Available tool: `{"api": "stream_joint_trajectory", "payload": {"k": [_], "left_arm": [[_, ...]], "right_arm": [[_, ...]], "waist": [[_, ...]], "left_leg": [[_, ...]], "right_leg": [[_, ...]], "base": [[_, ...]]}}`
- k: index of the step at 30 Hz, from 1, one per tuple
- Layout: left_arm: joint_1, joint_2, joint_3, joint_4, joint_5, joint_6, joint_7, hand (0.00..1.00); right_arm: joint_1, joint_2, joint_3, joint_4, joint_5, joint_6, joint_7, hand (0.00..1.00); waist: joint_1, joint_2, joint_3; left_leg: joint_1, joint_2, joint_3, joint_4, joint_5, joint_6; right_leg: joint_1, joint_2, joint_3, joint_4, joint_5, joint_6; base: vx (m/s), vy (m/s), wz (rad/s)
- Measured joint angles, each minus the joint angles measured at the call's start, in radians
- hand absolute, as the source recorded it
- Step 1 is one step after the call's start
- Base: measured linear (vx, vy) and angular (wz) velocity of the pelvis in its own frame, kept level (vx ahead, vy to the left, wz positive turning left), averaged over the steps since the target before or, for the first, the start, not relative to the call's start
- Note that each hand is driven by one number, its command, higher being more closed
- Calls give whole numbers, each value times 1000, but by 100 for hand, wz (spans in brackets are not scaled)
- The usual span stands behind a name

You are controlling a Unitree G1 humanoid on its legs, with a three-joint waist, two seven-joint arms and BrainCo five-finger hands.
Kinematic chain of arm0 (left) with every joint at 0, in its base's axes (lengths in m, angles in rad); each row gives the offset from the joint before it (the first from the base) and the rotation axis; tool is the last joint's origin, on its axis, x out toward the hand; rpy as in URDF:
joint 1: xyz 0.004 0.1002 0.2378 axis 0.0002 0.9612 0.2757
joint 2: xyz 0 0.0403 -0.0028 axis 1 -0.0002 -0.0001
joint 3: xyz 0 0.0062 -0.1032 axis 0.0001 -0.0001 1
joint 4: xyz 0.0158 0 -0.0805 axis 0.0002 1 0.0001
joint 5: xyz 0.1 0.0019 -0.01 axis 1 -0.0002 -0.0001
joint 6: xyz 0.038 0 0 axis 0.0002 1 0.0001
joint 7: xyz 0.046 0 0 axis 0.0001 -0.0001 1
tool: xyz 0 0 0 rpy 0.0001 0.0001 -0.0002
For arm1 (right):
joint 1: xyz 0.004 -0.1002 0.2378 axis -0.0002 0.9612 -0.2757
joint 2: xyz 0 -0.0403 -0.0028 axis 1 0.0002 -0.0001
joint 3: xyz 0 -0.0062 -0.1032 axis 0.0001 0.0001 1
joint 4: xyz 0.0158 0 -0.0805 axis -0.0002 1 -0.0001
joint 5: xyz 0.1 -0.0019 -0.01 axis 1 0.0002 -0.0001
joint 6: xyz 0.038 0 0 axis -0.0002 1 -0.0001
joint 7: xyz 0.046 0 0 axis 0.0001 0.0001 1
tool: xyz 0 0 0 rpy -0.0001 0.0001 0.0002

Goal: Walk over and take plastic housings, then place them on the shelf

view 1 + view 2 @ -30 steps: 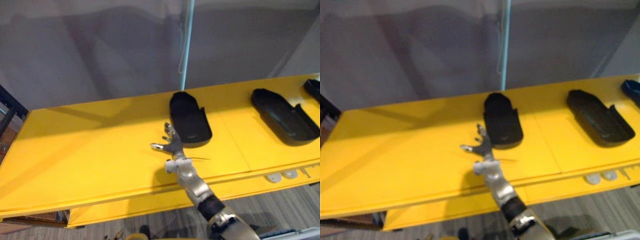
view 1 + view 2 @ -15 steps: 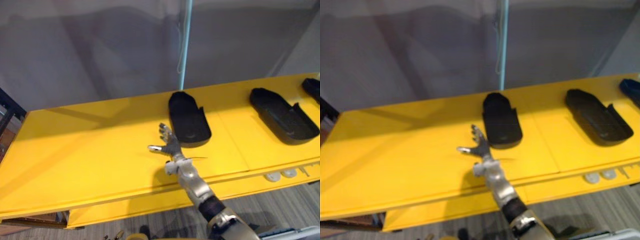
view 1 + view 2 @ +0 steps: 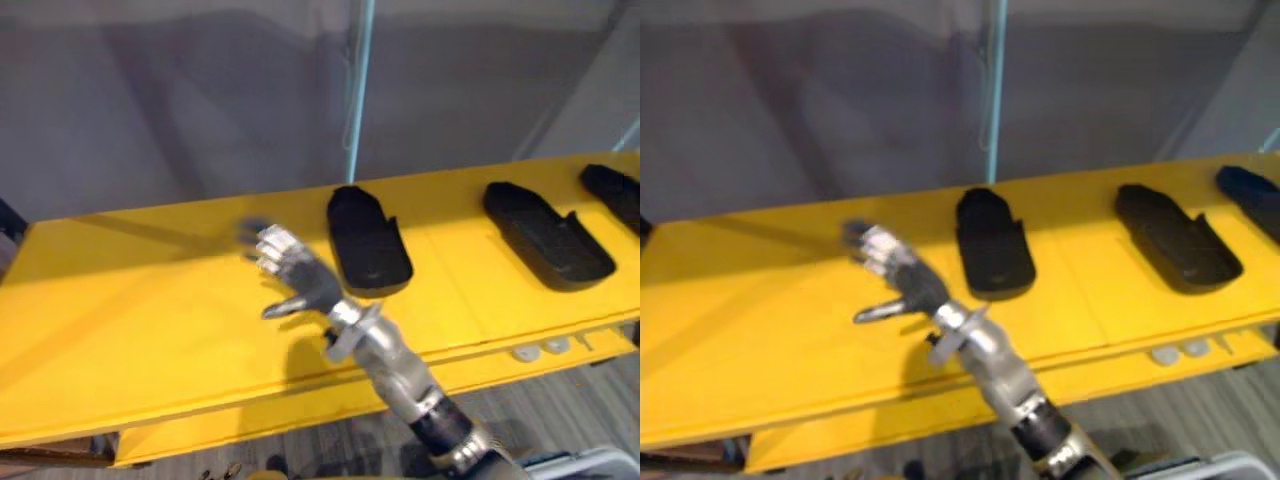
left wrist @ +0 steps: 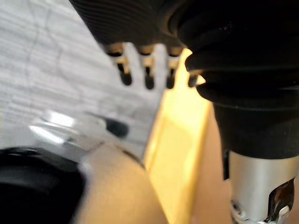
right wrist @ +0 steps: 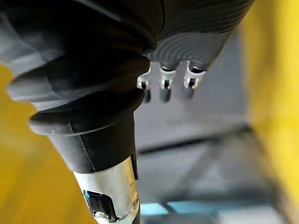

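- Your right robot hand (image 3: pixel 300 278) is wide open: its fingers (image 3: pixel 272 246) are spread and nearly straight, and its thumb sticks out to the side.
- It holds nothing. It hangs over the yellow bench (image 3: pixel 130 300), and you cannot tell from these views whether any fingertip brushes the surface.
- In its own wrist view the fingertips poke out past the dark ribbed cover with nothing between them.
- Just to the right of that hand, and apart from it, lies the nearest housing (image 3: pixel 368 240). It is a black plastic shell resting flat on the bench with its hollow side up.
- Further right on the same surface is the second housing (image 3: pixel 545 235), of the same black shape and well apart from the first.
- At the right edge you can see part of a third housing (image 3: pixel 612 188).
- Small white discs (image 3: pixel 535 350) sit on the lower ledge along the bench's front edge, below the second housing.
- A pale blue pole (image 3: pixel 357 90) rises behind the nearest housing against a grey wall (image 3: pixel 180 100).
- Your left robot hand (image 4: pixel 148 74) shows in its wrist view, relaxed and open over the grey floor (image 4: pixel 46 70), holding nothing.
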Motion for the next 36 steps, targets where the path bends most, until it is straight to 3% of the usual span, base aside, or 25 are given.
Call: {"api": "stream_joint_trajectory", "payload": {"k": [2, 6, 11, 13, 16, 21, 23, 25, 27, 32, 33, 35, 36], "left_arm": [[-3, 5, -3, 0, 0, 1, 17, 0], [-7, 9, -14, 2, 0, 2, 50, 0], [-9, 10, -50, 3, 5, 11, 53, 0], [-10, 8, -50, 4, 9, 22, 61, 0], [-13, 8, -40, 1, -2, 50, 86, 0], [-13, 17, -22, -1, 0, 108, 96, 0], [-16, 21, -4, -1, 50, 135, 87, 0], [-7, 29, 0, 0, 183, 156, 74, 0], [17, 25, -7, 0, 317, 153, 74, 0], [35, 23, -18, -3, 334, 134, 24, 0], [39, 26, -15, -4, 332, 124, 6, 0], [32, 24, -10, -14, 302, 116, -2, 0], [32, 23, 0, -18, 262, 105, -4, 0]], "right_arm": [[64, -27, -175, -83, 15, -14, -25, 0], [195, -75, -457, -193, -46, -68, -143, 0], [356, -66, -713, -154, -135, -82, -357, 0], [409, -33, -796, -36, -153, -84, -453, 0], [511, 34, -790, 101, -199, -91, -512, 0], [625, 69, -697, 358, -329, -155, -532, 0], [624, 70, -673, 426, -372, -169, -537, 0], [624, 71, -633, 449, -407, -175, -556, 0], [627, 71, -597, 449, -407, -193, -558, 0], [629, 69, -531, 448, -429, -195, -538, 0], [622, 70, -507, 444, -438, -195, -524, 0], [590, 55, -473, 441, -455, -197, -507, 0], [537, 30, -451, 438, -456, -204, -502, 0]], "waist": [[-16, -11, -9], [-66, -7, -20], [-134, 13, -37], [-158, 23, -37], [-164, 20, -34], [-187, 9, -22], [-187, 0, -16], [-186, 4, -2], [-186, 4, 2], [-175, 14, -3], [-164, 8, 1], [-149, 4, 3], [-135, 5, 11]], "left_leg": [[12, 3, 22, 0, 0, 0], [24, 10, 70, -1, -3, -2], [45, 17, 149, -1, -1, -5], [75, 14, 198, -1, -10, -6], [99, 15, 279, 0, -26, -13], [117, 19, 370, -1, -43, -11], [124, 18, 392, -1, -47, -12], [143, 18, 428, -1, -57, -18], [168, 21, 468, 0, -72, -31], [199, 37, 524, 11, -94, -60], [179, 61, 514, 96, -118, -65], [105, 114, 385, 280, -180, 3], [32, 136, 258, 416, -232, 48]], "right_leg": [[0, 1, 38, 3, 4, -6], [-28, 9, 110, 5, 12, -11], [-74, 24, 202, 17, 18, -13], [-82, 32, 253, 29, 21, -9], [-103, 41, 319, 22, 33, -1], [-111, 35, 334, -14, 32, -10], [-113, 34, 334, -25, 35, -33], [-112, 33, 334, -27, 36, -38], [-108, 35, 332, -27, 49, -53], [-123, 51, 336, -28, 100, -25], [-127, 61, 358, -34, 112, -10], [-157, 82, 415, -17, 126, -15], [-178, 88, 462, -11, 127, -16]], "base": [[4, 17, -27], [-69, 15, -47], [-75, 8, -50], [-73, 29, -65], [-63, 36, -76], [-32, 32, -57], [10, 36, -40], [22, 34, -47], [51, 30, -43], [81, -1, -39], [126, -66, -79], [137, -110, -101], [60, -14, -129]]}}
